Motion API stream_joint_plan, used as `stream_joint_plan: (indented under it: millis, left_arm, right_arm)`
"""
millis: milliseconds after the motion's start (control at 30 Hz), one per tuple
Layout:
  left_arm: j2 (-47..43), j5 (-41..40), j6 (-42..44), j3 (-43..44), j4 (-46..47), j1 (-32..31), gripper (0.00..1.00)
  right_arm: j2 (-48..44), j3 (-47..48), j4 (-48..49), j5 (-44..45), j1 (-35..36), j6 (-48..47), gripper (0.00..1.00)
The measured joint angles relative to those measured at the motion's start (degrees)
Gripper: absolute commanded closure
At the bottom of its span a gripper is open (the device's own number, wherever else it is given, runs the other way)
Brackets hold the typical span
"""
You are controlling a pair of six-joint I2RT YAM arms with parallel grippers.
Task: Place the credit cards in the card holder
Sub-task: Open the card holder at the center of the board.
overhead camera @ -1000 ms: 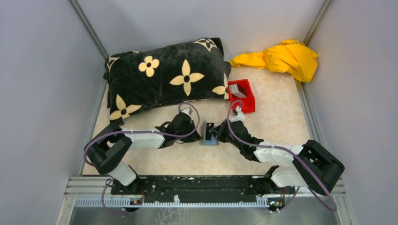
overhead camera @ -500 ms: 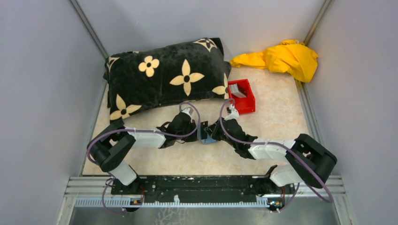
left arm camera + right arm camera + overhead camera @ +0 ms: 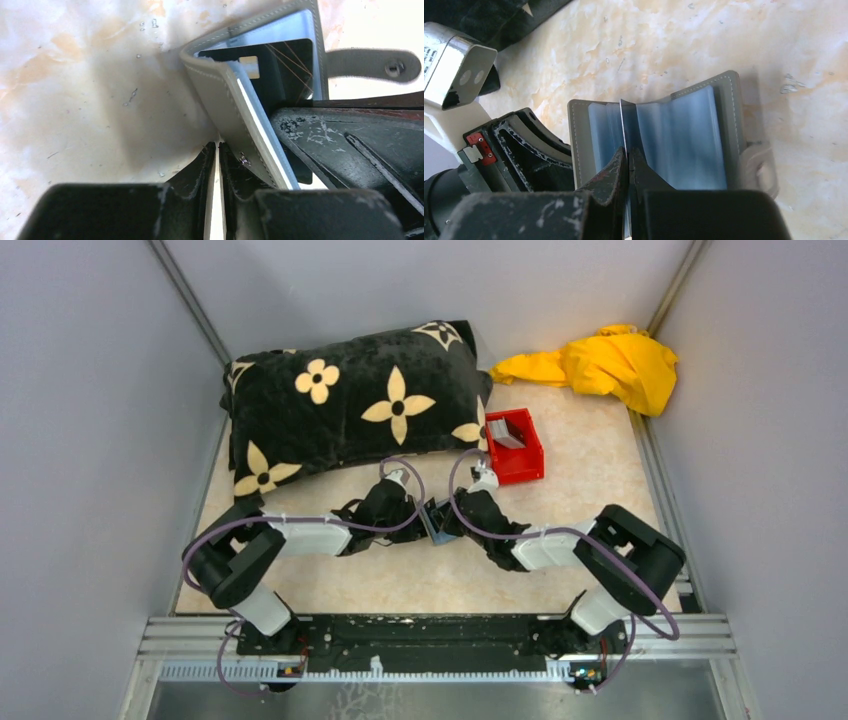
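Card holder (image 3: 433, 524) stands open on the surface (image 3: 590, 500), right between the 2 tools. The right tool (image 3: 629, 156) is closed tight on 1 thin credit card (image 3: 622, 122). It holds the card on its edge, with the far end among the blue pockets. The left tool (image 3: 218, 150) is narrow, almost closed, with only a thin slit. Its side touches the holder's grey cover. More cards (image 3: 503, 434) sit in a red bin (image 3: 532, 458) near a black pillow (image 3: 350, 405).
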Motion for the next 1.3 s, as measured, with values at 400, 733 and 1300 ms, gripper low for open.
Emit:
stream_joint_plan:
  millis: [400, 733, 1300]
  left_arm:
    - [-7.89, -5.14, -1.51, 0.02, -16.33, -0.09, 0.72]
    - [-13.84, -10.93, -3.45, 0.24, -31.71, -0.42, 0.72]
    - [-16.46, -15.32, -5.97, 0.11, -40.24, -0.46, 0.70]
  right_arm:
    - [4.72, 7.54, -4.81, 2.03, 6.10, -6.25, 1.00]
    - [4.85, 9.46, -8.55, 1.49, 9.88, -8.17, 1.00]
    - [3.96, 9.68, -9.40, 0.46, 10.08, -9.07, 1.00]
